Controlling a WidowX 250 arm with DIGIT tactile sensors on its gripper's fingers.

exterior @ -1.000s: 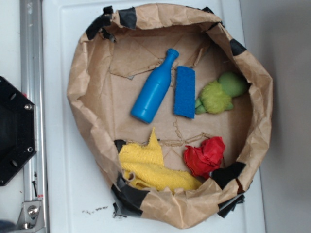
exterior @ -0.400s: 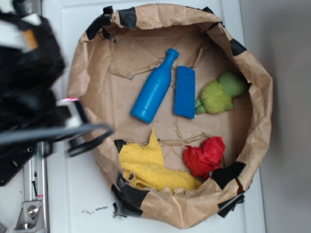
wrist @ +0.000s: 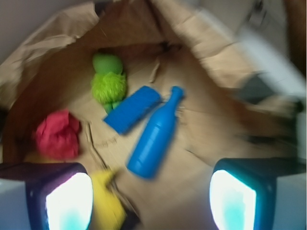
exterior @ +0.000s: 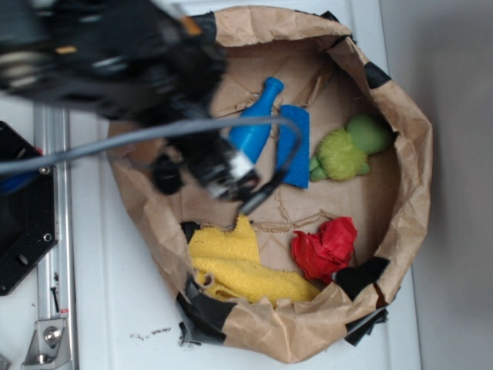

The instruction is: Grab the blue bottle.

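The blue bottle point(exterior: 258, 123) lies on its side on the brown paper floor of the paper bowl point(exterior: 400, 116), its neck pointing to the far side; my arm hides its base in the exterior view. In the wrist view the whole bottle point(wrist: 156, 134) shows, slanted, with bare paper between it and the jaws. My gripper point(exterior: 223, 173) is blurred above the bowl's left part, over the bottle's base. Its fingers point(wrist: 69, 199) stand wide apart with nothing between them; the gripper point(wrist: 151, 199) is open.
A flat blue sponge point(exterior: 296, 146) lies right beside the bottle. A green plush toy point(exterior: 347, 150) is to the right, a red crumpled cloth point(exterior: 327, 247) at the lower right, a yellow towel point(exterior: 231, 266) at the lower left. The bowl's paper walls stand raised.
My arm has swung from the left edge of the view, outside the bowl, to over the bowl's left part and now covers the bottle's base. The objects have not moved.
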